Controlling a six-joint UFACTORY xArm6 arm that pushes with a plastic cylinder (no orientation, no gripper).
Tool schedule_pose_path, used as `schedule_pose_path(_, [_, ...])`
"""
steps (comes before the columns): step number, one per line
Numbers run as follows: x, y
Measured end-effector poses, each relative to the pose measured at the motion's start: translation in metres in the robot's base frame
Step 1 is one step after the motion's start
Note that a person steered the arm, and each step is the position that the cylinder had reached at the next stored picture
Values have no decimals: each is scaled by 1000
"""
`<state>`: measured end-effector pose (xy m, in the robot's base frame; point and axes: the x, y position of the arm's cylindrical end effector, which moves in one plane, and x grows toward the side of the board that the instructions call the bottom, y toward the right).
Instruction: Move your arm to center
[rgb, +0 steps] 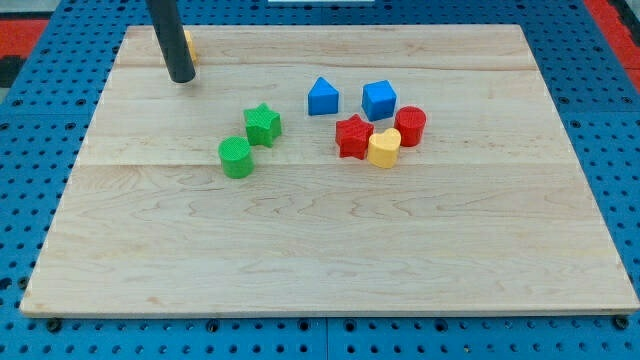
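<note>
Rod near-upright, long axis vertical, my tip (182, 78) pointing down on the board (320, 250), 10 o'clock of green star (263, 124); no jaws.

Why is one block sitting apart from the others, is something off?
Only one oddity: a yellow block sits alone at the view's top left, mostly hidden behind my tip. The green, blue, red and yellow heart blocks are upright on the wooden board; nothing looks damaged.
</note>
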<state>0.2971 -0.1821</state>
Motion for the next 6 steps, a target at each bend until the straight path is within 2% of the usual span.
schedule_pose_path(1, [6, 41])
schedule_pose_path(5, [79, 171])
schedule_pose_path(6, [79, 225])
